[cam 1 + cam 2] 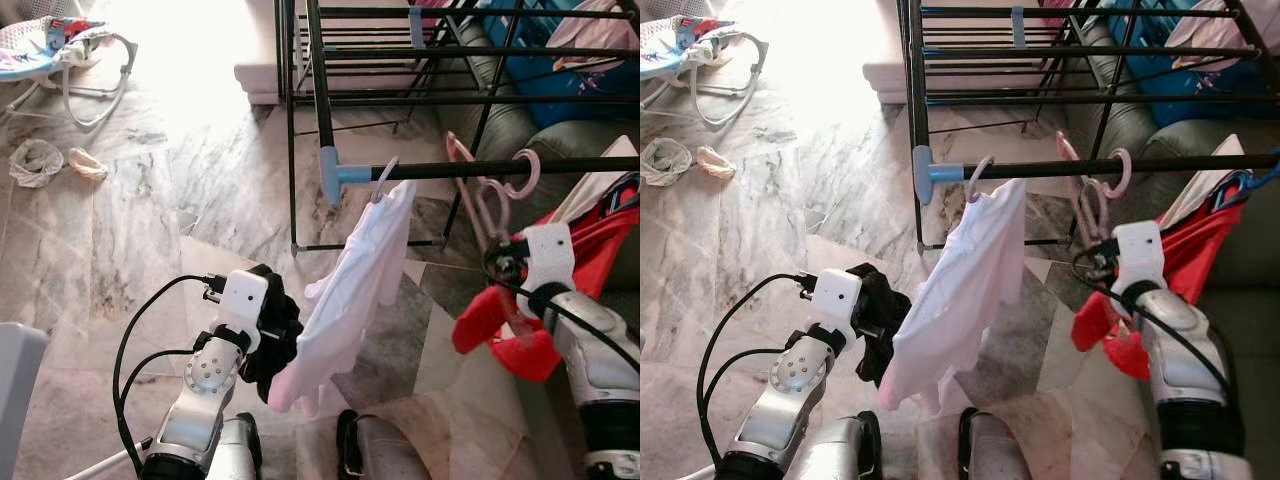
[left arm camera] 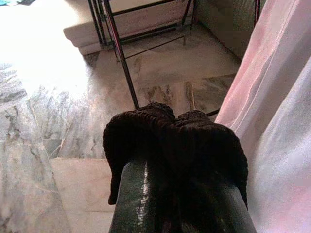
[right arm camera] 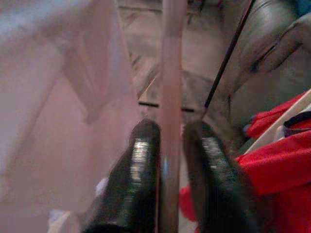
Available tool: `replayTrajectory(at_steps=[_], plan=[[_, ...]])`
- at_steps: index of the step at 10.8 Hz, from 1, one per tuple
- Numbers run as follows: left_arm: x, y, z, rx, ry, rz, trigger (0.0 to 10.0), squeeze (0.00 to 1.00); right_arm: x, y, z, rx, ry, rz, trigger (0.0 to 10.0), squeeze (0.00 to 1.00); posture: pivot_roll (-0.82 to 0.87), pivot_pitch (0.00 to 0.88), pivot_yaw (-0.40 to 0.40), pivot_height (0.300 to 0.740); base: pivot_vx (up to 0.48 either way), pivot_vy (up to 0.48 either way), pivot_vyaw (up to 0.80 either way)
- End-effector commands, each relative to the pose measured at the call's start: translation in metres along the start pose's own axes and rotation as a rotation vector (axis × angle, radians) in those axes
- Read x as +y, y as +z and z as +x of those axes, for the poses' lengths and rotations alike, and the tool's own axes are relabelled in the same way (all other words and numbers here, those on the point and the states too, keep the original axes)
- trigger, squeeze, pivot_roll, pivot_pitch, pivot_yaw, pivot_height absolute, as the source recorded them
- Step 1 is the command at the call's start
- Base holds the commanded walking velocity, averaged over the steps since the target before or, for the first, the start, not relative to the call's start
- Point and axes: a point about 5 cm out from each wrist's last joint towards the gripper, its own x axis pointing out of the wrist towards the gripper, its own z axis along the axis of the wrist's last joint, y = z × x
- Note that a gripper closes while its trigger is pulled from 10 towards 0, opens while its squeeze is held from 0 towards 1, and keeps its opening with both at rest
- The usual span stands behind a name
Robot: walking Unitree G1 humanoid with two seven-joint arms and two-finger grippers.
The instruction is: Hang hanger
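A: We have the pink hanger [image 1: 487,205] pinched in our right gripper [image 3: 167,145]; the two black fingers [image 3: 138,160] sit tight on either side of its thin bar, nearly closed, and the red garment [image 1: 500,330] droops below that gripper.

B: And the hook is already over the black rail [image 1: 480,168] of the drying rack [image 1: 318,90], to the right of the white garment [image 1: 350,300] on its own hanger. The pink hook curls over the bar by the green sofa [image 1: 1150,120].

A: So what's left, we'd judge, is to let the weight settle on the rail before we loosen the fingers. We should check the hook sits fully over the bar, not perched on its tip, then ease off slowly so the red cloth doesn't drag it sideways.

B: Which way does it lie? Its long axis runs steeply downward from the rail toward our right gripper, hook uppermost, the body tilted toward us, not hanging plumb.

A: Then we should lower it a touch so it hangs straight before letting go.

B: And our left gripper [image 1: 268,330]?

A: It's down beside the lower edge of the white garment with a dark knitted cloth [image 2: 170,141] bunched over its fingers. We can't tell how far open they are under it. We'd keep that arm quiet.
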Motion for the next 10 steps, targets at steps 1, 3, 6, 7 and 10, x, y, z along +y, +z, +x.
replayTrajectory(at_steps=[1, 3, 6, 7, 10], plan=[[-0.002, -0.005, -0.002, 0.028, -0.012, 0.006, 10.0, 0.0, -0.002, 0.007, -0.005, 0.001, 0.027, -0.017, 10.0, 0.24, -0.01, 0.192, -0.034, 0.74, 0.0, 0.0, 0.0], [-0.004, -0.008, -0.003, 0.042, -0.018, 0.007, 10.0, 0.0, -0.004, 0.012, -0.012, 0.012, 0.035, -0.045, 10.0, 0.0, -0.02, 0.193, -0.036, 0.74, 0.0, 0.0, 0.0], [-0.004, -0.009, -0.003, 0.054, -0.029, 0.011, 10.0, 0.0, -0.007, 0.013, -0.014, 0.03, 0.027, -0.057, 0.0, 0.0, -0.02, 0.193, -0.035, 0.74, 0.0, 0.0, 0.0], [-0.004, -0.01, -0.003, 0.061, -0.03, 0.014, 10.0, 0.0, -0.008, 0.013, -0.015, 0.034, 0.033, -0.061, 0.0, 0.0, -0.02, 0.193, -0.035, 0.74, 0.0, 0.0, 0.0], [-0.004, -0.011, -0.003, 0.071, -0.035, 0.023, 10.0, 0.0, -0.015, 0.014, -0.019, 0.062, 0.047, -0.085, 0.0, 0.0, -0.02, 0.188, -0.036, 0.74, 0.0, 0.0, 0.0]])
